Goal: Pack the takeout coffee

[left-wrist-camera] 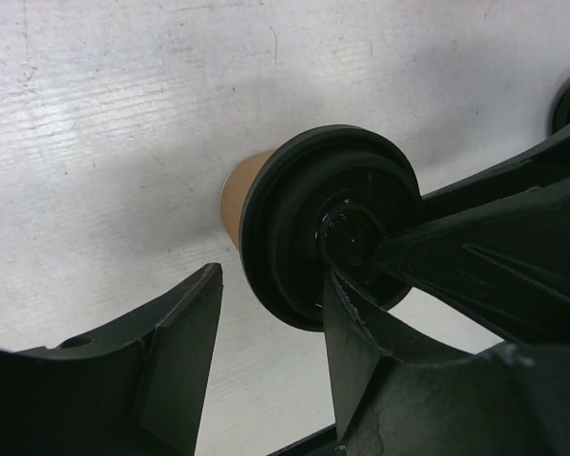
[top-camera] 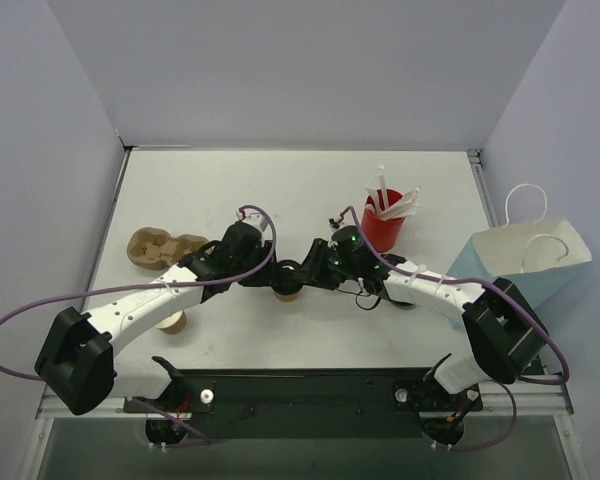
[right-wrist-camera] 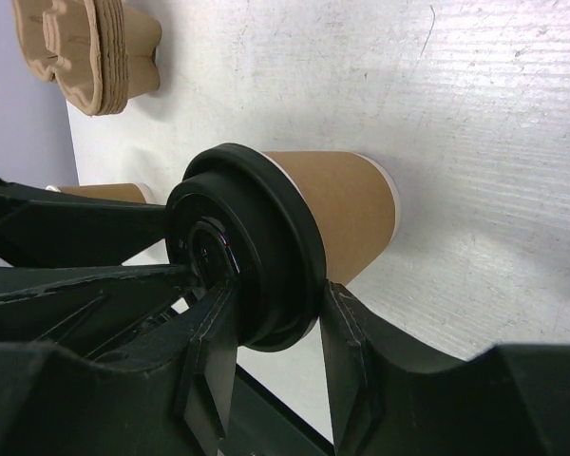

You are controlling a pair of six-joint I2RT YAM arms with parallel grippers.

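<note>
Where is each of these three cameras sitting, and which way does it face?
Top external: above and behind the arm bases, looking down on the table; both arms show, meeting at the takeout coffee.
Left wrist: on the left arm, looking past the left gripper at the coffee's black lid.
Right wrist: on the right arm, looking past the right gripper, closed on that lid, toward the stacked cup carriers.
Shared: all three see the coffee.
</note>
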